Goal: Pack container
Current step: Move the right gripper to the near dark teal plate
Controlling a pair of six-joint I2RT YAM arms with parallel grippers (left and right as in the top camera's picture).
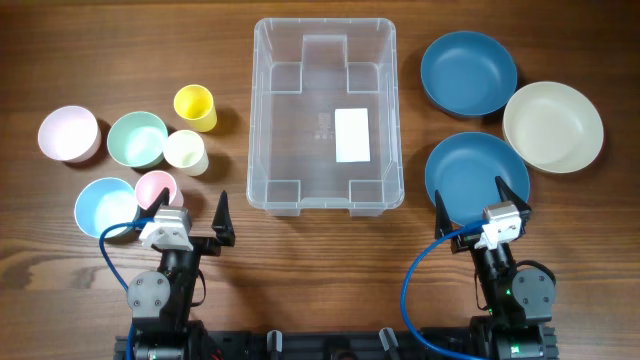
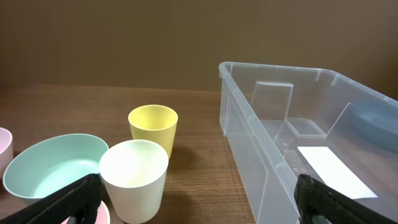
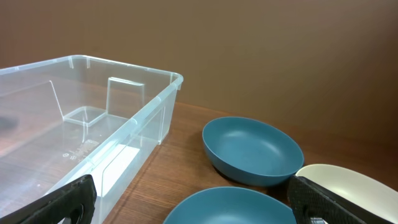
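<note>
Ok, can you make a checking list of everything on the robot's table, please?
Surface: wooden table, brown grain.
Job's things: clear container in the middle, empty, white label on its base.
Clutter: to its left, pink bowl, mint bowl, light-blue bowl, yellow cup, cream cup, pink cup; to its right, far blue bowl, near blue bowl, cream bowl.
Grippers: left gripper open, holding nothing; right gripper open, holding nothing.
Cables: left blue cable and right blue cable loop beside the arms.
Surroundings: plain brown wall behind the table.
</note>
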